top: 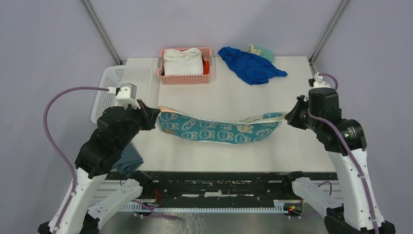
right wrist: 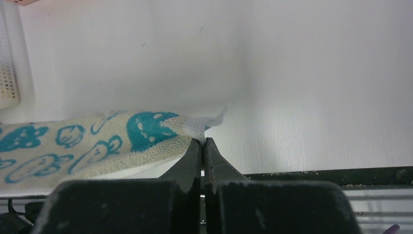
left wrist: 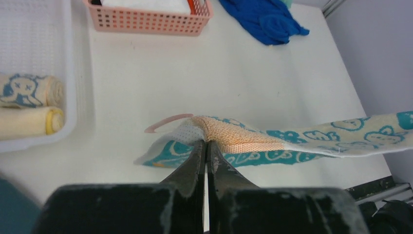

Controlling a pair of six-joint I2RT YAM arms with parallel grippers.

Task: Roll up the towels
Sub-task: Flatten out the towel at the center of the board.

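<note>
A towel (top: 219, 129), teal on one face and cream on the other with cartoon rabbit faces, hangs stretched between both grippers and sags toward the table in the middle. My left gripper (top: 157, 117) is shut on its left corner (left wrist: 214, 134), beside a pink hanging loop. My right gripper (top: 288, 117) is shut on its right corner (right wrist: 197, 127). Two rolled towels lie in the white tray (left wrist: 70, 97) at the left: a pale one with a blue rabbit face (left wrist: 29, 90) and a plain yellow one (left wrist: 29, 122).
A pink basket (top: 185, 80) at the back holds a thick white folded cloth (top: 182, 61). A blue cloth (top: 251, 66) lies crumpled at the back right, with a pale green item (top: 262, 50) behind it. A dark teal cloth (top: 129, 161) sits under my left arm.
</note>
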